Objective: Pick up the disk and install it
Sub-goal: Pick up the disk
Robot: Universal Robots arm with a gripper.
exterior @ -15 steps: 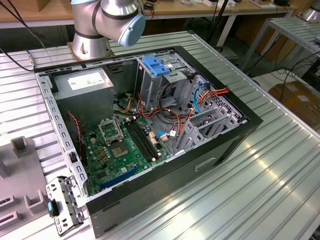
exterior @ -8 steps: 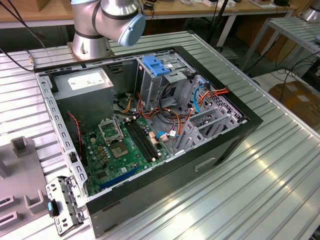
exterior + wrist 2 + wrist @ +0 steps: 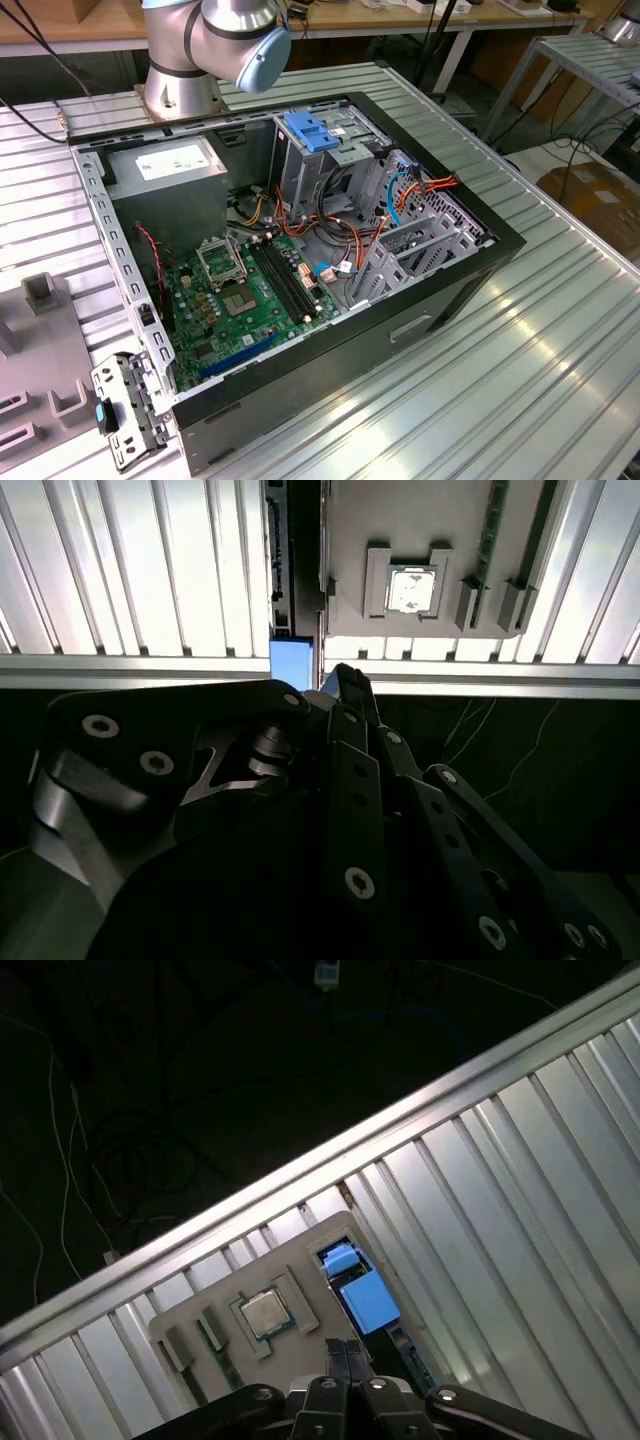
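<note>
In both wrist views my gripper (image 3: 346, 1352) (image 3: 338, 680) hangs above the edge of the ribbed table, its black fingers pressed together with nothing between them. Just beyond the fingertips is the disk (image 3: 364, 1298) (image 3: 292, 662). It appears to stand on edge beside a grey holder plate (image 3: 300, 1250), showing mostly its light blue carrier rail and a thin dark edge. The gripper is above the disk and does not touch it. In the exterior view the open computer case (image 3: 470, 290) lies on the table, with an empty metal drive cage (image 3: 425, 240) at the exterior view's right.
The holder plate carries a processor chip (image 3: 265, 1312) (image 3: 410, 588) and small slotted blocks. Inside the case are a fixed blue bracket (image 3: 315, 132) on a tall cage, a grey power-supply box (image 3: 170, 165), a green motherboard (image 3: 245, 295) and loose cables. The arm's base (image 3: 185, 70) stands behind the case.
</note>
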